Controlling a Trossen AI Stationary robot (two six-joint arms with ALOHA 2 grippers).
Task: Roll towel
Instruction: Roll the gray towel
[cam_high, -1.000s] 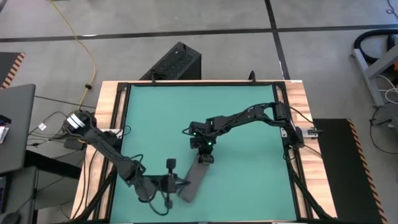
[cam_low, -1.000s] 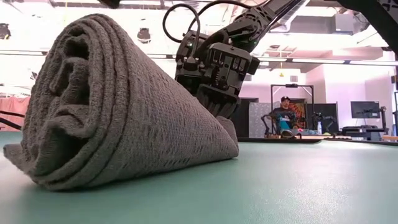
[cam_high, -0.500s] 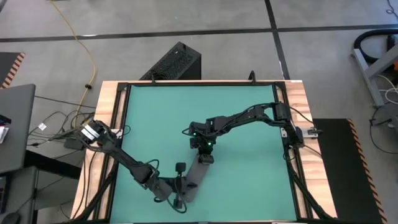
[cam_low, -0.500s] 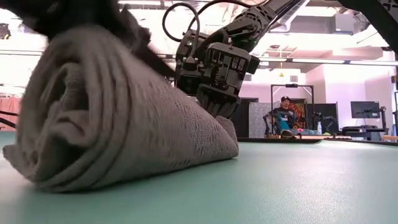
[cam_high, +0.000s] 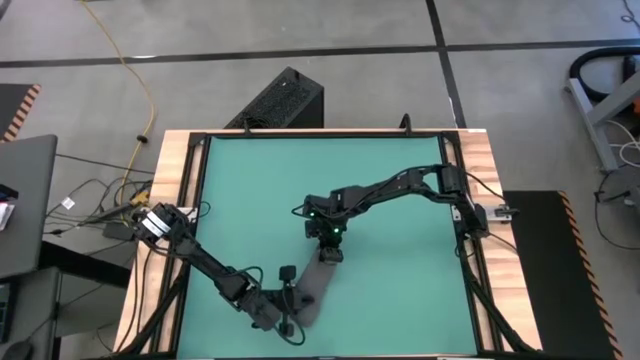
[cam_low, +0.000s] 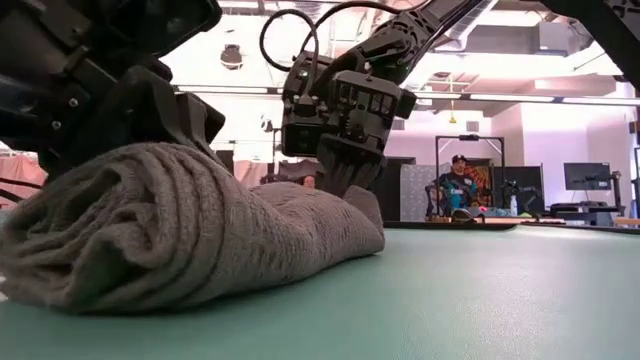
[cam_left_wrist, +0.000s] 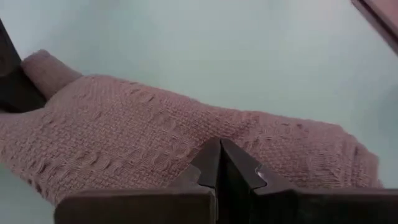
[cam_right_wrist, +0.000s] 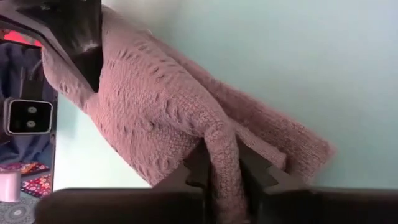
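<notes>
Rolled towel (cam_high: 313, 281) lies diagonally, between left gripper (cam_high: 287, 297) and right gripper (cam_high: 329, 254).

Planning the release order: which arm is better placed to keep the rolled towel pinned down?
Left, likely. The left gripper, jaws shut, presses flat on the towel's thick near end. The right gripper only pinches a fold at the thin far end.

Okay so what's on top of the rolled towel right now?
The left gripper presses down on the near end of the towel, fingers together. The right gripper pinches a fold at the far end. The cloth under the left gripper is hidden.
</notes>
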